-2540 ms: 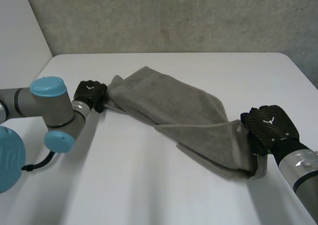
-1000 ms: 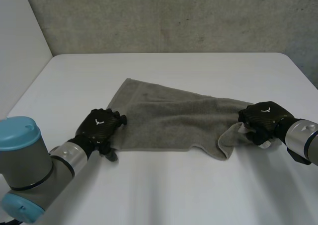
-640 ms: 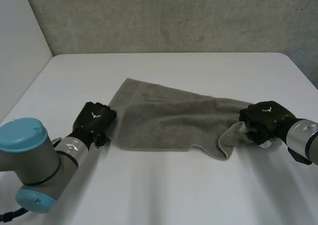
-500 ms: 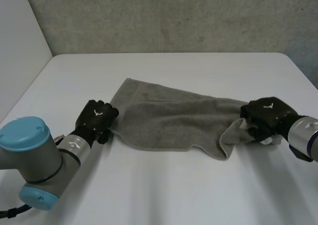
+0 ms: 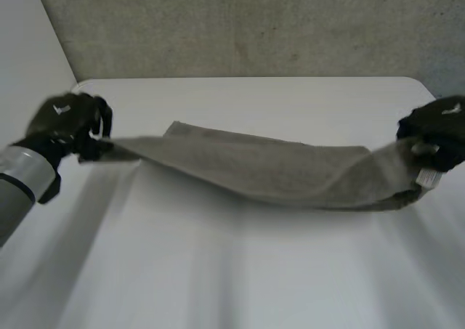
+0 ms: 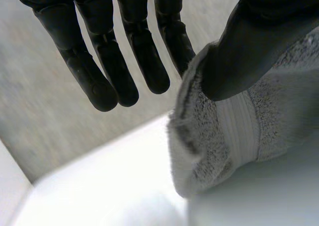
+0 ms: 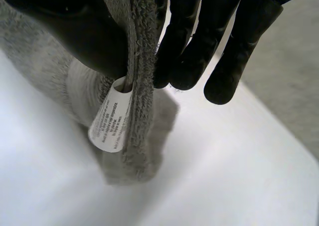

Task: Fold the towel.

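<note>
A grey towel (image 5: 276,171) hangs stretched between my two hands, with its middle sagging low over the white table (image 5: 218,271); whether it touches I cannot tell. My left hand (image 5: 69,122) is raised at the left and holds the towel's left corner. In the left wrist view its thumb (image 6: 249,46) presses the striped corner of the towel (image 6: 224,136) while the other fingers (image 6: 124,56) stand straight beside it. My right hand (image 5: 439,126) is raised at the right. There its thumb (image 7: 75,31) and fingers (image 7: 199,41) pinch the towel's edge (image 7: 142,86) just above a white label (image 7: 109,121).
A grey concrete wall (image 5: 254,24) stands behind the table's far edge. A pale wall panel (image 5: 29,46) runs along the left side. The table's right edge lies close to my right hand.
My left hand kept hold of the towel's left corner. Both hands then rose and moved outward, lifting the towel from lying flat and pulling it taut between them.
</note>
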